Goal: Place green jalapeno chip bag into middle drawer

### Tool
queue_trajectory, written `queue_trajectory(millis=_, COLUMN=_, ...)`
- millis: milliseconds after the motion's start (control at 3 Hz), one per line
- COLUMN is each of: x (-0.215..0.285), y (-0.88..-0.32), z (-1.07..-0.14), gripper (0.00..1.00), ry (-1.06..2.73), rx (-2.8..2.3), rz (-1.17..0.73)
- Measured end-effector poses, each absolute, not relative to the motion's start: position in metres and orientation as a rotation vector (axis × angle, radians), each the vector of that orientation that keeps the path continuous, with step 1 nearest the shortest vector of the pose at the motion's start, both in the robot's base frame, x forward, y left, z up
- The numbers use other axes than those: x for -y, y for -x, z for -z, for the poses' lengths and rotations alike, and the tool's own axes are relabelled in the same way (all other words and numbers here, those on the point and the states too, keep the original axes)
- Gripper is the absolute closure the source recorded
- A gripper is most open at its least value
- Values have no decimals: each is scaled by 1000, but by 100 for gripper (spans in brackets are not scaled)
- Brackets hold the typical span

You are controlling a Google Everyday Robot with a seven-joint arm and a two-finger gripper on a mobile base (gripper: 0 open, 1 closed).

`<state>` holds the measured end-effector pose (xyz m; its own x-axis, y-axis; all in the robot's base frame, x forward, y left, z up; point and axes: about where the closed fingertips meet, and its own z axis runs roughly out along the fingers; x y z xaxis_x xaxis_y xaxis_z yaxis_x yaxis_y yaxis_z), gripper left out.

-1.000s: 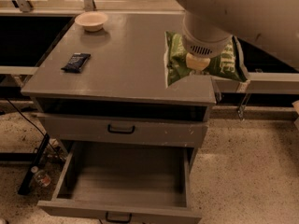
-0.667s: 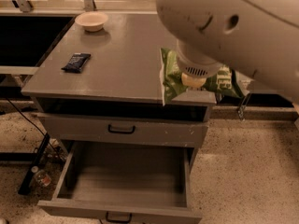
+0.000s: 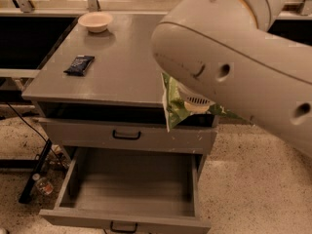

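1. Ok so the arm is swinging forward slowly. A second ago the green jalapeno chip bag (image 3: 173, 110) was over the right side of the cabinet top (image 3: 122, 67). Now it's hanging past the front edge, in the air in front of the upper drawer front (image 3: 87, 133), the one with the chipped white paint.
2. The gripper (image 3: 196, 103) is sitting right at the bag, tucked under the big white arm (image 3: 229, 57). I'm not actually seeing the fingers since the arm and bag are covering them. With the bag dangling off nothing else, I'm guessing they're clamped on it.
3. What that's meaning for the task: the carry is well underway. The middle drawer (image 3: 131, 179) is standing pulled out right below, floor bare, same as it was. To me it's looking like the bag only needs to go down and a touch left before letting go.
4. The dark-blue packet (image 3: 79, 65) and the little bowl (image 3: 95, 21) are sitting where they were, nobody's bothering them.
5. Labels: I'm seeing pale lettering on the green bag but I'm not managing to read any of it. Same deal with the blue packet.
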<state>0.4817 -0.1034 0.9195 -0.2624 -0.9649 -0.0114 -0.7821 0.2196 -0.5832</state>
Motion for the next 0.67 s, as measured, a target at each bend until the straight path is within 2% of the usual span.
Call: queue_trajectory(millis=667, x=91, y=-451, z=-912, gripper=100, ry=1609, rx=-2119, rz=635)
